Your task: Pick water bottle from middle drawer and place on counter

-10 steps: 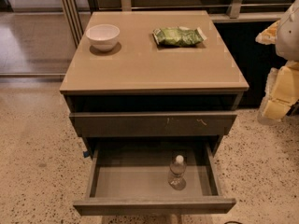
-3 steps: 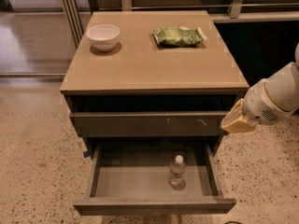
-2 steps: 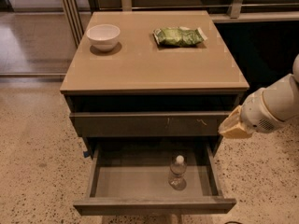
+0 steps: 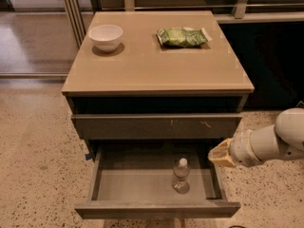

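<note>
The water bottle (image 4: pixel 181 175), clear with a white cap, stands upright on the grey floor of the open middle drawer (image 4: pixel 142 184), right of its centre. The counter (image 4: pixel 152 65) is the tan top of the cabinet. My gripper (image 4: pixel 217 155) comes in from the right on a white arm. It hangs over the drawer's right edge, a little right of the bottle and above it, apart from it.
A white bowl (image 4: pixel 105 36) stands at the counter's back left and a green snack bag (image 4: pixel 183 36) lies at its back right. A shut drawer front with pale scratches (image 4: pixel 156 126) is above the open drawer. Speckled floor surrounds the cabinet.
My arm has come in from the right and lowered, moving left toward the drawer's right edge. The bottle has not moved.
</note>
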Tool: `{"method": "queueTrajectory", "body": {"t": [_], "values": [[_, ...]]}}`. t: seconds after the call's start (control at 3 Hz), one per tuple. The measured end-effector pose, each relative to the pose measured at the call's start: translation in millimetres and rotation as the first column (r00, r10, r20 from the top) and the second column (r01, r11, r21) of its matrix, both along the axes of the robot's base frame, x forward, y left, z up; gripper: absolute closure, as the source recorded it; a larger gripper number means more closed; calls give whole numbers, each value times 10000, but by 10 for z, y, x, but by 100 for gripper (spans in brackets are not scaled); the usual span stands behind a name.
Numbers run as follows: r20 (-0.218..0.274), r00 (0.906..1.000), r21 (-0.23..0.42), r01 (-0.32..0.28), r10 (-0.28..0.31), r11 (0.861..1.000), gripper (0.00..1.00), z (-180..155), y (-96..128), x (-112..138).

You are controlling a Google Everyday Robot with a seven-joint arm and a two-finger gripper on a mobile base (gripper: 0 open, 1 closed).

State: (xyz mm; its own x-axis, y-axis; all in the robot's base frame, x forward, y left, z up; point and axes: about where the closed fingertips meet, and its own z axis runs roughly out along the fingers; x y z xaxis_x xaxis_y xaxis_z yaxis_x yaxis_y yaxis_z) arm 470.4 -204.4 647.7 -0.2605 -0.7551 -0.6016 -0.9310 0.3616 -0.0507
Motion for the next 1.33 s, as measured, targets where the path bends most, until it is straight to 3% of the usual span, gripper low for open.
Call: {"method": "queueTrajectory", "body": {"t": [0.33, 0.67, 1.33], "values": [[-167, 9998, 353, -46, 52, 9994, 100, -517, 38, 50], [-268, 9996, 458, -52, 64, 9989, 86, -639, 55, 48], [15, 10000, 483, -48, 47, 9988, 39, -715, 32, 1]]}}
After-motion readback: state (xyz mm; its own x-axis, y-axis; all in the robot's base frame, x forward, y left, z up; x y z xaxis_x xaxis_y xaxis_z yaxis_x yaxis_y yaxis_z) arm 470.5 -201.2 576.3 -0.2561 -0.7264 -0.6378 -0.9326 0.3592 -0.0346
